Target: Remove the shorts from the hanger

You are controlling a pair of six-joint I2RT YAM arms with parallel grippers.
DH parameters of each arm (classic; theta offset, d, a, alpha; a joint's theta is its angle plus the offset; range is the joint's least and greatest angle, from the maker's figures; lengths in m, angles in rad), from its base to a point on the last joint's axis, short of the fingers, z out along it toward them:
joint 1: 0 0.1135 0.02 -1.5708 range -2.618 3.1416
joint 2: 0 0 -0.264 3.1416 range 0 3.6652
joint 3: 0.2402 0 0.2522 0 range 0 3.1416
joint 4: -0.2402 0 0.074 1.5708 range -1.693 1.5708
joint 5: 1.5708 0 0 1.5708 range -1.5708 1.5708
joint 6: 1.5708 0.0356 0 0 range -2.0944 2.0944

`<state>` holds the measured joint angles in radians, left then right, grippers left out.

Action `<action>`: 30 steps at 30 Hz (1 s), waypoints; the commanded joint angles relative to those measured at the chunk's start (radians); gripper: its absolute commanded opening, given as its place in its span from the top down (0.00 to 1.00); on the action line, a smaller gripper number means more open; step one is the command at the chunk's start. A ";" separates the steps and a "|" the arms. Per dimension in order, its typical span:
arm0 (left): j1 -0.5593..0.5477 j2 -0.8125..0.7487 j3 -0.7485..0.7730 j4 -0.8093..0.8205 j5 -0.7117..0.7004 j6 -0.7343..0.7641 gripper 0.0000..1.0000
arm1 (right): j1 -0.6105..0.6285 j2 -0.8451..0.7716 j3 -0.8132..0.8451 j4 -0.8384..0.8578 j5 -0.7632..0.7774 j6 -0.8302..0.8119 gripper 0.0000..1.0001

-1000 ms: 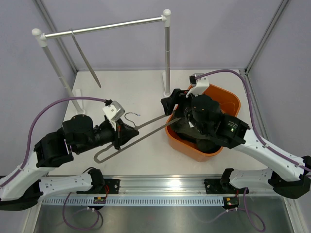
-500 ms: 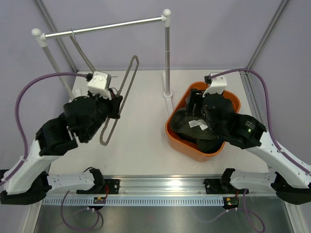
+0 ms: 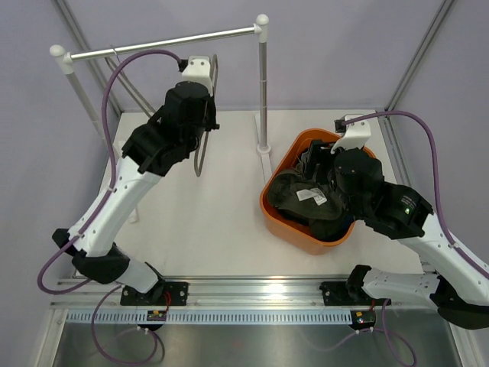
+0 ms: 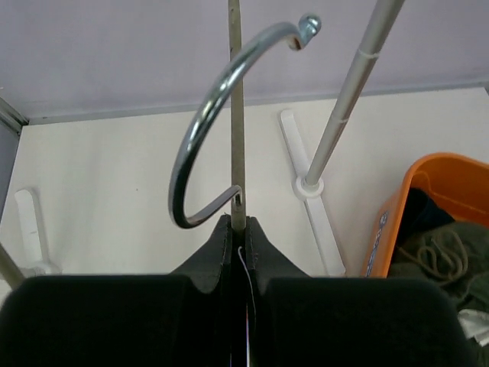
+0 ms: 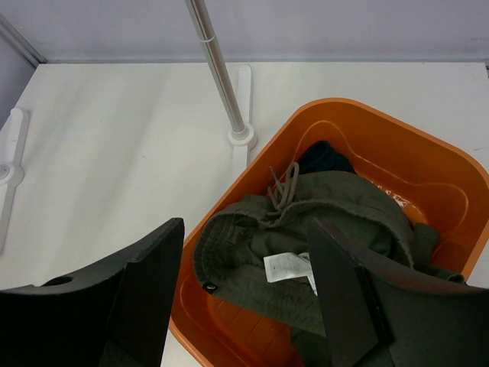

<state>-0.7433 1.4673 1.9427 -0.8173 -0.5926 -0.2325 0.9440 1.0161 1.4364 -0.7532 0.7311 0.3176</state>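
Observation:
The olive-green shorts (image 3: 299, 200) lie bunched in the orange tub (image 3: 284, 225), with a white label and the drawstring showing; they also show in the right wrist view (image 5: 336, 214). My left gripper (image 4: 238, 222) is shut on the bare metal hanger (image 4: 200, 130), whose hook curves up in front of it. In the top view the left arm holds the hanger (image 3: 203, 145) upright, high near the rail (image 3: 164, 42). My right gripper (image 5: 244, 252) is open and empty above the tub (image 5: 428, 176).
A clothes rail on two white posts (image 3: 262, 84) with flat feet stands at the back of the table. Another hanger hangs from the rail at the left (image 3: 126, 80). The tub sits right of the right post.
My left arm has moved the hanger toward the rail. My right gripper has drawn back from the hanger and stands open.

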 commanded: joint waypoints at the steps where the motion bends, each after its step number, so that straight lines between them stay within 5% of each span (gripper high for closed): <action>1: 0.051 0.065 0.128 0.041 0.057 0.015 1.00 | -0.019 -0.002 -0.001 0.008 -0.027 -0.029 0.26; 11: 0.248 0.097 0.142 0.153 0.211 0.009 1.00 | -0.065 0.001 -0.054 0.092 -0.114 -0.052 0.26; 30: 0.386 0.244 0.271 0.259 0.243 0.041 1.00 | -0.151 0.085 -0.096 0.190 -0.256 -0.075 0.26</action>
<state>-0.3714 1.6882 2.1361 -0.6365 -0.3737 -0.2016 0.8082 1.0962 1.3365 -0.6071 0.5045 0.2634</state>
